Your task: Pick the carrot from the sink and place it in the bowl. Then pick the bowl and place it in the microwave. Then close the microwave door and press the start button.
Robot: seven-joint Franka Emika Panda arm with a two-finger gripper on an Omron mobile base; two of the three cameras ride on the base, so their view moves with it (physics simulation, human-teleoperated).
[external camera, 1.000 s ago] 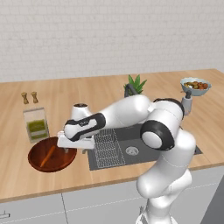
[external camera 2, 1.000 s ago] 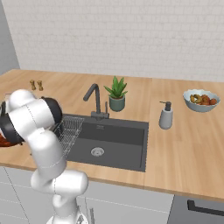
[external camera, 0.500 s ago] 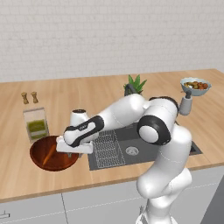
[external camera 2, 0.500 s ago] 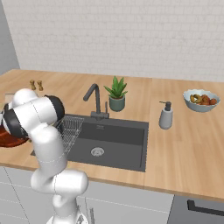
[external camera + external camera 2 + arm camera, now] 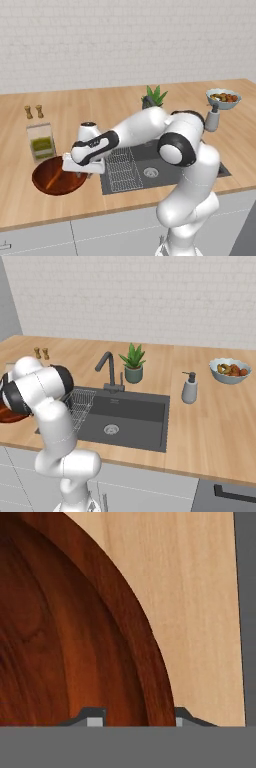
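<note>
My two-finger gripper [image 5: 134, 716] is low over the right-hand rim of the wide, shallow, dark reddish-brown wooden bowl [image 5: 59, 175], which sits on the pale wood counter [image 5: 100, 107] just left of the dark grey recessed sink [image 5: 165, 165]. A second ago my fingers were spread wide and the hand was higher, above the bowl; now the arm has come down and the jaws have drawn in, 1 tip inside the rim and 1 outside it. In the hand view the rim runs straight down between the 2 tips. Whether the pads already press the wood I cannot tell; they are closing around it, not yet surely clamped.

The small slim orange carrot [image 5: 54, 179] lies inside the bowl, a thin bright stick slanting across the dark floor of it, toward the left. So I judge the first part of the task done, and this closing to be the start of the second: taking the bowl by its edge.

The tall pale carton with a green label [image 5: 41, 143] stands just behind the bowl, close enough that I should lift straight up before swinging away. A rim pinch on a wide bowl will tip easily, and the carrot could roll out, so the lift wants to be slow and level.
</note>
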